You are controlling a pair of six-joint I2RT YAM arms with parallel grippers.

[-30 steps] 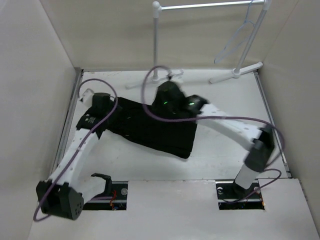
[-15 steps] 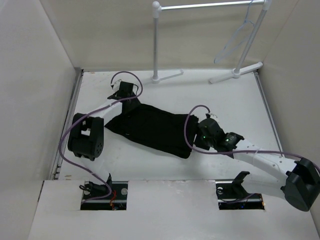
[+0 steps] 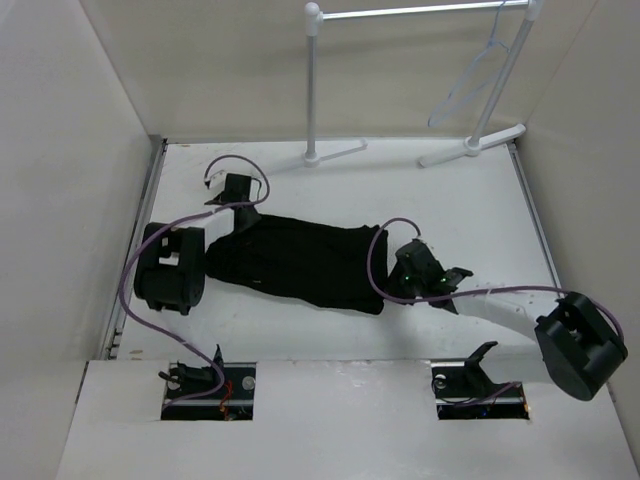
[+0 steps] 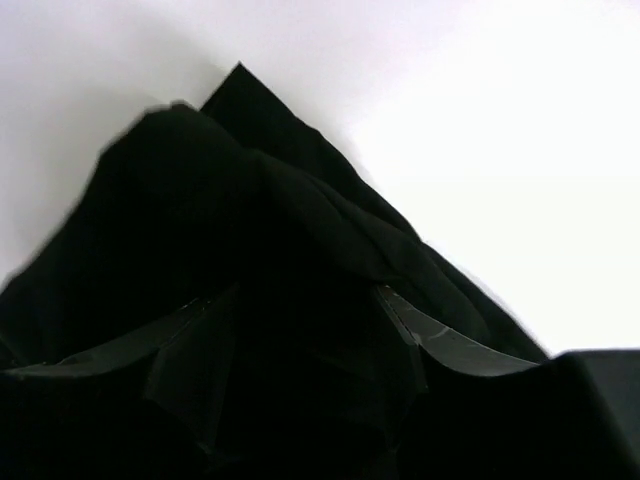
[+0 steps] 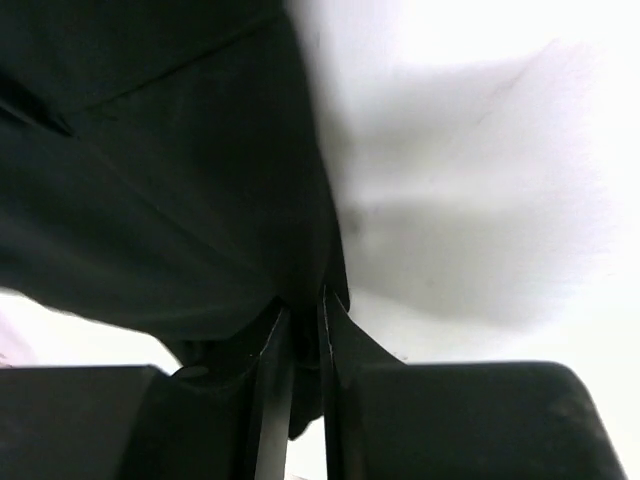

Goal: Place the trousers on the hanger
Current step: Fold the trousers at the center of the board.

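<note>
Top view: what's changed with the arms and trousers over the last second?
The right gripper swung from the far edge of the trousers to their right end and closed on the cloth. The left gripper, open, moved to their left end, arm folded back. The trousers barely shifted; hanger and rack unchanged.

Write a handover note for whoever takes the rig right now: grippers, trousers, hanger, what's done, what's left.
Left gripper: open, jaws astride a bunched fold at one end of the trousers.
Right gripper: shut on the trousers' edge at the opposite end.
Trousers: folded, lying on the table.
Hanger: hooked on the rack at the far right, untouched.
Done: right-side pinch only.
Left: probably close the left jaws, lift, and drape the trousers over the hanger.
</note>
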